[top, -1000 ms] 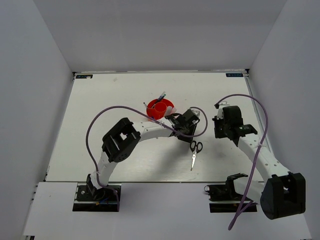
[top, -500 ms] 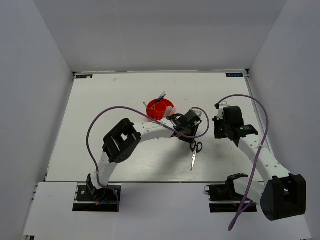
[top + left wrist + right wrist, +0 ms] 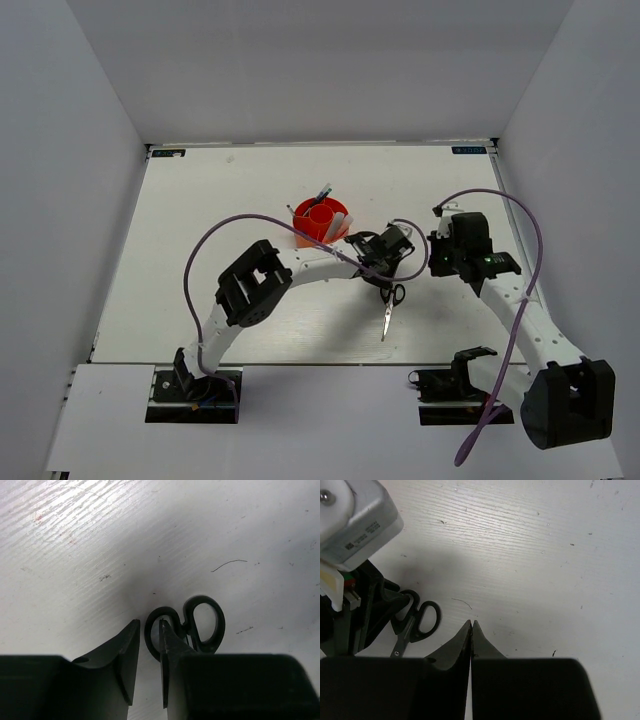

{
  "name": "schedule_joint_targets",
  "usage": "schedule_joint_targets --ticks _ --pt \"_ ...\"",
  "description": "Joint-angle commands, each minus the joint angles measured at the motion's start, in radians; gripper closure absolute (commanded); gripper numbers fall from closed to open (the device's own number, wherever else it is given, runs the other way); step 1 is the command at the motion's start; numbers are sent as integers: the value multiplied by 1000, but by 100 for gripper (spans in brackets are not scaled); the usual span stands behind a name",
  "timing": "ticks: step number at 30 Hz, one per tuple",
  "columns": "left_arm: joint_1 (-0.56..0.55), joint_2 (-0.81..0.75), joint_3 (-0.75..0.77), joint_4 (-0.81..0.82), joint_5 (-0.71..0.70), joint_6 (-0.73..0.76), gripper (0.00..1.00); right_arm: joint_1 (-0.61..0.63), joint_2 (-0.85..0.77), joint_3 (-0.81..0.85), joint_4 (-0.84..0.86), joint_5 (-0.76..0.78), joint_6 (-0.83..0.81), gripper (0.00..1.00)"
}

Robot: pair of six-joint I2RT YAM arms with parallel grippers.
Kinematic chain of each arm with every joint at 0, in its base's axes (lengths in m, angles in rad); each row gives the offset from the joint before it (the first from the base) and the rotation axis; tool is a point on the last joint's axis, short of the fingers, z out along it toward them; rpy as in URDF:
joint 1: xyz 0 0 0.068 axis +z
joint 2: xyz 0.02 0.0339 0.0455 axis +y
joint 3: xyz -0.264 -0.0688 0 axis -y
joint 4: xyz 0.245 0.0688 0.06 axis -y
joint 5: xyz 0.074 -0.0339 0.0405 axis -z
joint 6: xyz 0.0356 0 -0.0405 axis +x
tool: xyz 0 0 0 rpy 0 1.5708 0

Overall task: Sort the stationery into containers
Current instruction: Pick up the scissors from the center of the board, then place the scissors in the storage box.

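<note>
Only the left wrist view shows the left fingers (image 3: 162,630) narrowly parted astride one black handle loop of the scissors (image 3: 186,630), not clamping it; overhead, the arm hides this. The scissors (image 3: 386,316) lie flat on the counter (image 3: 200,220), near-right of the organizer (image 3: 340,212). Their handles face the organizer, blades toward the near edge, white counter around. Farther right, the right fingers (image 3: 471,623) are pressed together on nothing.

The white table (image 3: 200,220) carries an orange organizer (image 3: 338,208) standing near its middle and scissors (image 3: 388,305) lying flat, nearer and right.
</note>
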State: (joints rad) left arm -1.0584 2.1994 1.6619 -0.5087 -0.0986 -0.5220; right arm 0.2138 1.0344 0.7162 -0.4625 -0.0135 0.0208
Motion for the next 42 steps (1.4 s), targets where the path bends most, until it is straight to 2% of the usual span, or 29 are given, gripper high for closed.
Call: schedule_joint_targets --ticks 1,10,13,18,24,31,38,42 --pt "-26 36 2 -76 -50 13 68 -14 -28 15 18 -22 14 100" --pt "-40 -36 -172 -217 -177 51 72 -27 -48 12 16 -42 22 100" --pt "-38 -55 -261 -238 -193 57 79 -30 -51 12 19 -48 22 100" --pt "-40 -64 -329 -229 -178 57 100 -39 -59 8 21 -54 25 100" --pt "-40 -130 -343 -218 -162 59 100 -51 -66 2 25 -66 27 100" --pt "-29 -436 -283 -202 -179 114 100 -67 -73 -1 27 -75 27 98" --pt "90 -660 -278 -79 -204 184 100 -65 -73 -3 28 -86 27 98" --pt "178 -725 -330 91 -251 284 100 -64 -66 -8 35 -100 24 98"
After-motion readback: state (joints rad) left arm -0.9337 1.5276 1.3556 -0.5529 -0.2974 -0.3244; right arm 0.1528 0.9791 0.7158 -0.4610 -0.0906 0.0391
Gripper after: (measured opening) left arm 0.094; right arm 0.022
